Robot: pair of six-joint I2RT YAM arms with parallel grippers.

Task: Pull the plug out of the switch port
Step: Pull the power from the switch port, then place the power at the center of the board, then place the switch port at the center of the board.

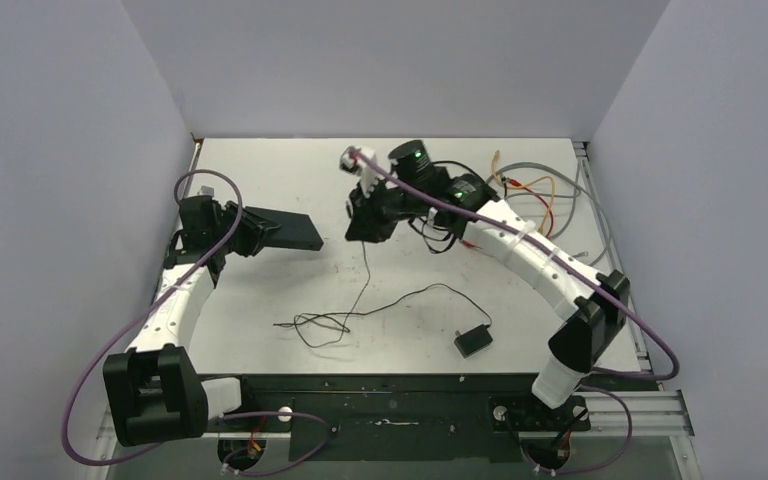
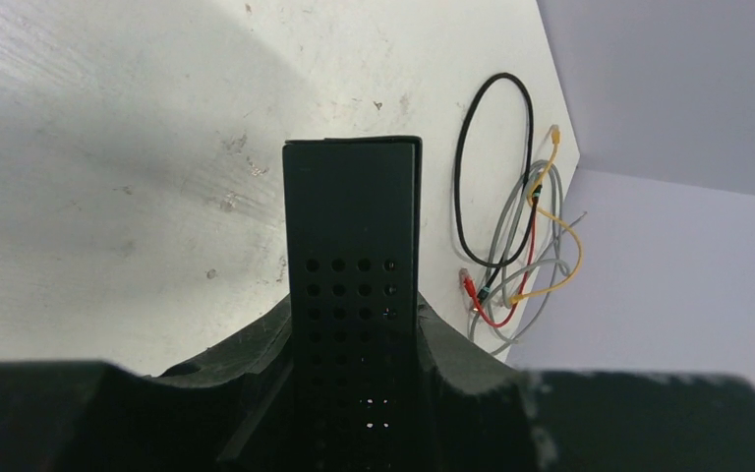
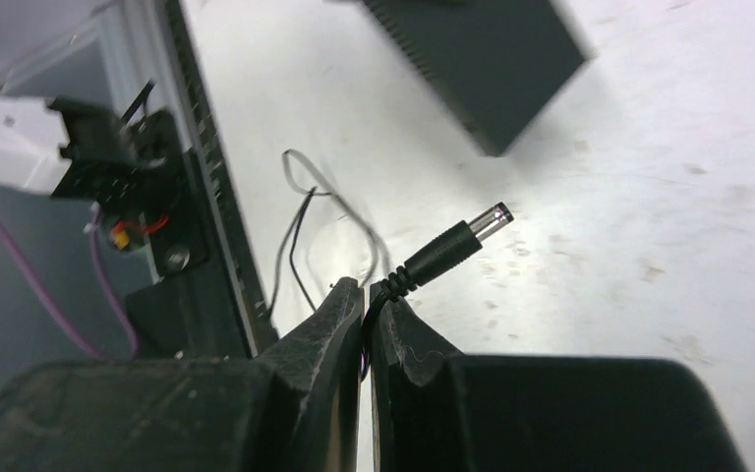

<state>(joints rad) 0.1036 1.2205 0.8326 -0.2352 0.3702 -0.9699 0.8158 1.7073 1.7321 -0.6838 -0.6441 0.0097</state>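
The switch (image 1: 285, 229) is a flat black box at the left of the table, and my left gripper (image 1: 243, 233) is shut on its left end. In the left wrist view the switch (image 2: 352, 256) stands between my fingers (image 2: 256, 364), its perforated face toward the camera. My right gripper (image 1: 367, 222) is shut on the thin black cord just behind the barrel plug (image 3: 449, 250). The plug is free of the switch (image 3: 482, 59), with its metal tip pointing up and right. The cord (image 1: 365, 280) hangs down from my right gripper to the table.
A small black adapter block (image 1: 472, 340) lies at the front right, its thin cord looping across the table. A bundle of grey, orange, red and black cables (image 1: 535, 195) lies at the back right; it also shows in the left wrist view (image 2: 516, 246). White walls enclose the table.
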